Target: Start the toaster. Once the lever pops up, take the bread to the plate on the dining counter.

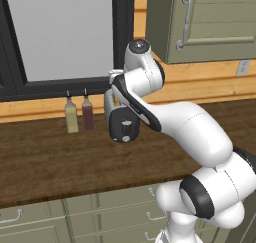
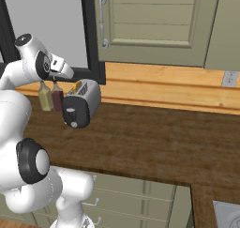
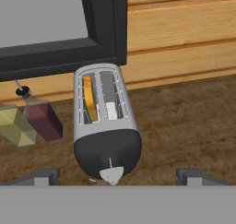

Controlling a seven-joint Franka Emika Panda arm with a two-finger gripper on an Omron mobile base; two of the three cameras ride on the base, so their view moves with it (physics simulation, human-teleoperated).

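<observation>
Hand view: wide-open gripper (image 3: 115, 174) hovers above the small silver two-slot toaster (image 3: 105, 121), a tan bread slice (image 3: 89, 98) in its left slot.

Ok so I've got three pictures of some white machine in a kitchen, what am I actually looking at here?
It is a white robot arm in a computer-drawn kitchen. Two pictures come from cameras behind it, left and right; the third looks out from its hand. On the brown wooden counter stands a small silver toaster with a slice of bread in one slot. Beside it are two bottles, one yellowish and one dark red. The gripper, the arm's two-fingered hand, hangs open near the toaster's black end and holds nothing.
</observation>
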